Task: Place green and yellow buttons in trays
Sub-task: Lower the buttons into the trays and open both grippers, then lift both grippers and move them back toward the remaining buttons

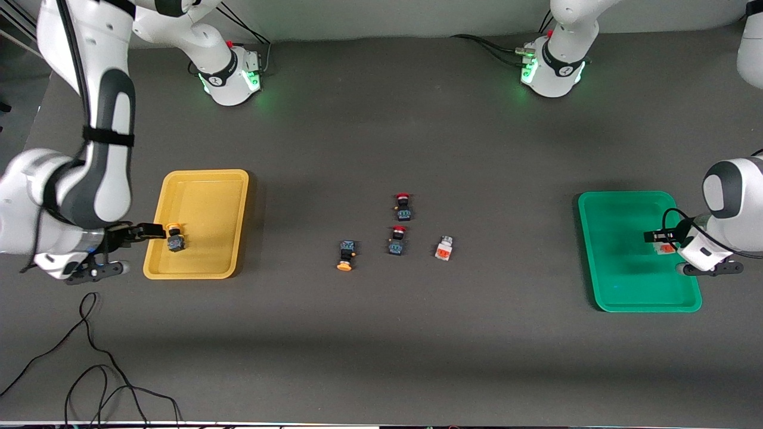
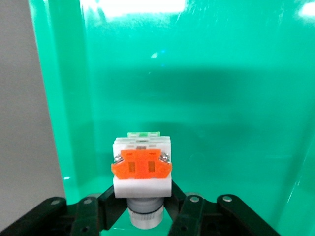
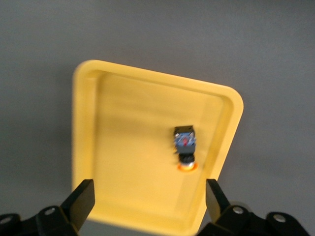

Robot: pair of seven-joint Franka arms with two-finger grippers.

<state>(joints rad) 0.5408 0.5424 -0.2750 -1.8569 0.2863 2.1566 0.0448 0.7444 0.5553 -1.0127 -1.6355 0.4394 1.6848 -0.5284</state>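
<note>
left hand (image 2: 142,206) grips a white switch (image 2: 141,164) over the green tray (image 1: 620,286); right hand (image 3: 147,196) spread wide, empty, above the yellow tray (image 3: 123,162)

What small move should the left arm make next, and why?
Probably open the left gripper. It is shut on the white-grey button over the green tray, so letting go would put it there. The right gripper is open over the yellow tray, its yellow button lying inside.
</note>
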